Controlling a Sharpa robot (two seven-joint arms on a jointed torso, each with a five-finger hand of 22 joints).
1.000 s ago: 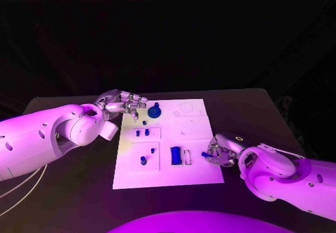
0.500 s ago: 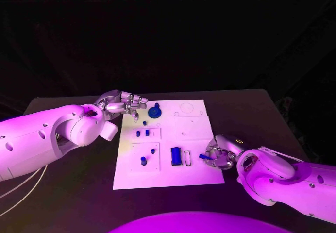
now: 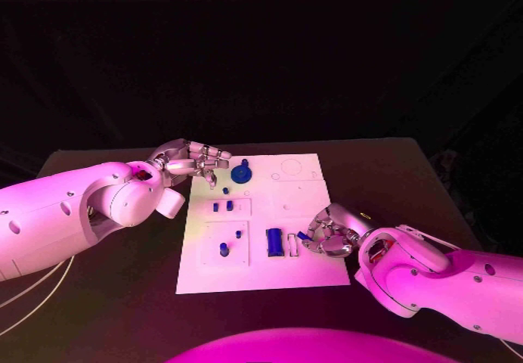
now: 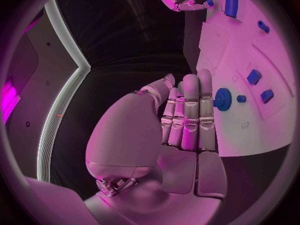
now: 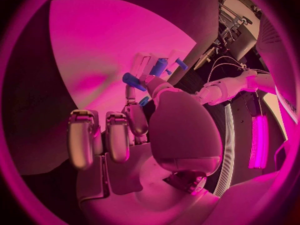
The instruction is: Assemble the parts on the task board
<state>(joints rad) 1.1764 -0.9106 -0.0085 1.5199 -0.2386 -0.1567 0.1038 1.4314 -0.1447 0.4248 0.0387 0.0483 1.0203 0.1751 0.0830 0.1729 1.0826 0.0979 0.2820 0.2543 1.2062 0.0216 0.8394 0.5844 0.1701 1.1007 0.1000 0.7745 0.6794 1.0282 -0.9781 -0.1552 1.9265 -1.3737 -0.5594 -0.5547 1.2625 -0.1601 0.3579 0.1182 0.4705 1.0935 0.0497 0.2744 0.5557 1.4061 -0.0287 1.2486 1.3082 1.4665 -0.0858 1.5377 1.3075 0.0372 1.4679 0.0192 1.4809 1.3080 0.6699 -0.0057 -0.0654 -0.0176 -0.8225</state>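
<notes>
The white task board (image 3: 294, 203) lies in the middle of the black table. My right hand (image 3: 330, 234) is over the board's right edge and pinches a small blue part (image 3: 304, 236) (image 5: 133, 81) just right of the blue block (image 3: 273, 242) and the empty slot (image 3: 291, 243) beside it. Near the board's far left corner, my left hand (image 3: 194, 160) (image 4: 181, 120) hovers with straight fingers and holds nothing. A round blue part (image 3: 241, 175) (image 4: 222, 99) sits just right of its fingertips.
Two small blue parts (image 3: 224, 206) stand in a recess on the board's left side, and two more (image 3: 224, 249) lie nearer its front. Dark table surface (image 3: 414, 174) surrounds the board.
My right hand has moved left over the board with the small blue part, closer to the blue block and slot. The left hand has stayed in place.
</notes>
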